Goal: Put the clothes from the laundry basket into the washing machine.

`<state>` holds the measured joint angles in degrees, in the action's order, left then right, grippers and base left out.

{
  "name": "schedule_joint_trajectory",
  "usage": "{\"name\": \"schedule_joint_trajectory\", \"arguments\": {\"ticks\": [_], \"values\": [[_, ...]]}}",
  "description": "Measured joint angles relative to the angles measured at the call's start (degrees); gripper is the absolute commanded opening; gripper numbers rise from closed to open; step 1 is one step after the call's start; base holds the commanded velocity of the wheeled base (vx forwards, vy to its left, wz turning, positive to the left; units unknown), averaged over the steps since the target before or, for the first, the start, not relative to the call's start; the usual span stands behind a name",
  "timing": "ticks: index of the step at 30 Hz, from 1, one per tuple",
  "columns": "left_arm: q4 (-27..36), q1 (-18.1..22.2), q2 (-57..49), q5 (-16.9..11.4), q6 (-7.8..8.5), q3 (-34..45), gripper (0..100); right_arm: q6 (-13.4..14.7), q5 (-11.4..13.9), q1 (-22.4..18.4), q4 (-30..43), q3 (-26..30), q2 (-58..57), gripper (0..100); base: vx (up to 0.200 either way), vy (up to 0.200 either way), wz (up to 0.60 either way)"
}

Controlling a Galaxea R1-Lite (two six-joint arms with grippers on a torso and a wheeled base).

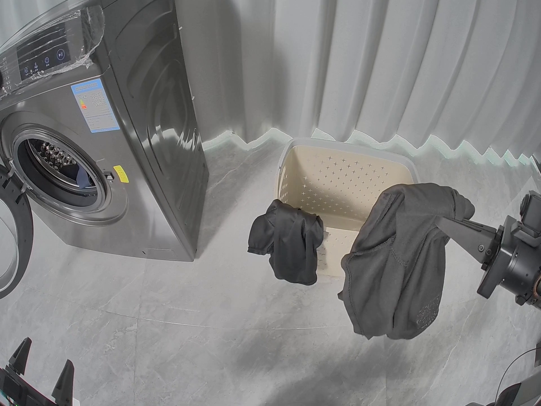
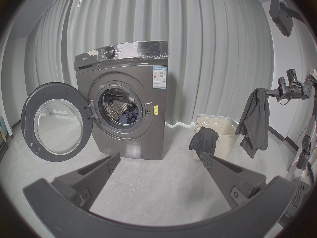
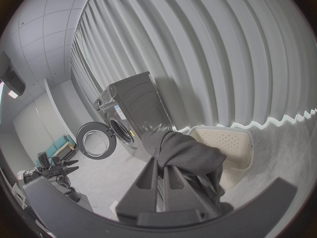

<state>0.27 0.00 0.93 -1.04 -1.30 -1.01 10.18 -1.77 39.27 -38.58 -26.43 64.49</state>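
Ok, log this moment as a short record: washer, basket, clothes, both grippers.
washing machine: door swung open, dark clothes in the drum
laundry basket: on the floor beside the machine, by the curtain
draped garment: hangs over the basket's near rim
held garment: dangles from the right gripper, clear of the floor
right gripper: shut on the held garment
left gripper: open, holding nothing, low and facing the machine
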Motion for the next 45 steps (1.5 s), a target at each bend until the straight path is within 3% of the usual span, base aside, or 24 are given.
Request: {"name": "schedule_joint_trajectory", "arguments": {"ticks": [31,37,45], "values": [[0.00,0.00,0.00,0.15,-0.55,0.00,100,0.20,1.01,0.43,-0.26,0.68,0.84,0,0.000,0.200,0.00],[0.00,0.00,0.00,0.17,-0.52,0.00,100,0.22,1.08,0.43,-0.26,0.72,0.87,0,0.000,0.000,0.00],[-0.02,0.00,0.00,0.15,-0.52,0.00,100,0.27,1.04,0.43,-0.23,0.77,0.91,0,-0.200,0.000,0.00]]}}
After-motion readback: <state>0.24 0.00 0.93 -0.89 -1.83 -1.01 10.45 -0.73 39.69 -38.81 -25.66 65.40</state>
